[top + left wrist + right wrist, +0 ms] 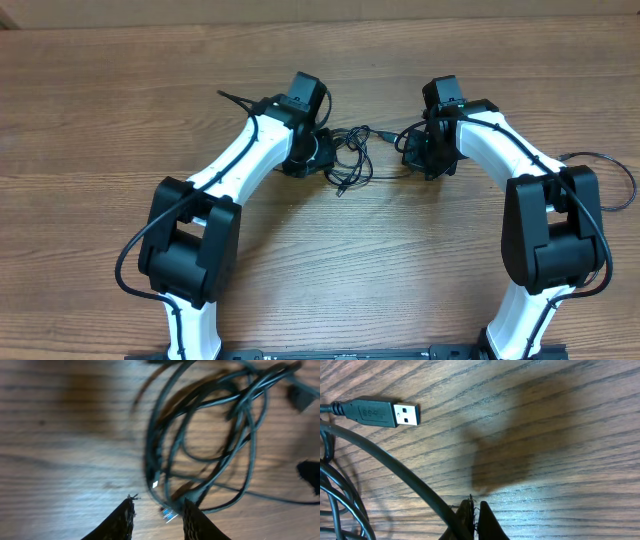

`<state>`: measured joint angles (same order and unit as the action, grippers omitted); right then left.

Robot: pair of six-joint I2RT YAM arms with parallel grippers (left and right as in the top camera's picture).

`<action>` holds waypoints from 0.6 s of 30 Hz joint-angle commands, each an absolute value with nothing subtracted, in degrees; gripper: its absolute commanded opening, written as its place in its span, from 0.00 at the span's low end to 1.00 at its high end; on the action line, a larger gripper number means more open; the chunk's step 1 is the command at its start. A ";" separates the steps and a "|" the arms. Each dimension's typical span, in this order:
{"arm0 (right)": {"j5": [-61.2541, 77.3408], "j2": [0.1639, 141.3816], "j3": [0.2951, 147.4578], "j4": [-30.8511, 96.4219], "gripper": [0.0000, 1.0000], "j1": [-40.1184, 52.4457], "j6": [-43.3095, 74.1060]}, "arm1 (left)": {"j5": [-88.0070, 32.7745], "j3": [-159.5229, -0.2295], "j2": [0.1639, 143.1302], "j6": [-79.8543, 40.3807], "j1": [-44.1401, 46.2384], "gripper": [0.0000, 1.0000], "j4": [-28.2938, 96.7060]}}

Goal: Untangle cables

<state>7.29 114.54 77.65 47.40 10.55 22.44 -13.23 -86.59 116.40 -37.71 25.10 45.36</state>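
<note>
A tangle of thin black cables lies on the wooden table between my two grippers. In the left wrist view the cable loops fill the upper right, blurred. My left gripper is open at the tangle's lower edge, and a small blue-tipped plug lies between its fingertips. It also shows in the overhead view at the tangle's left side. My right gripper is shut, with nothing seen between the fingers. A black cable runs diagonally beside its left finger. A USB plug lies at the upper left.
The wooden table stretches out in front of the arms. Thicker black arm cables loop out by the right arm and the left arm. A dark shadow falls on the wood ahead of my right gripper.
</note>
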 commanded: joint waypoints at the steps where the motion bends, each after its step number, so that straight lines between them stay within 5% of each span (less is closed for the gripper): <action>1: 7.77 113.36 78.13 47.07 0.04 10.76 22.17 | -10.09 -86.24 116.99 -42.30 26.70 0.31 44.23; 8: 7.77 113.36 78.13 47.05 0.04 10.76 22.17 | -9.23 -86.24 121.60 -42.92 28.86 0.25 43.07; 13: 7.75 113.36 78.13 47.03 0.04 10.76 22.17 | -10.13 -86.24 123.66 -42.85 28.84 0.05 42.00; 18: 7.75 113.36 78.13 47.03 0.04 10.76 22.15 | -10.13 -86.41 122.13 -42.61 28.12 0.04 43.29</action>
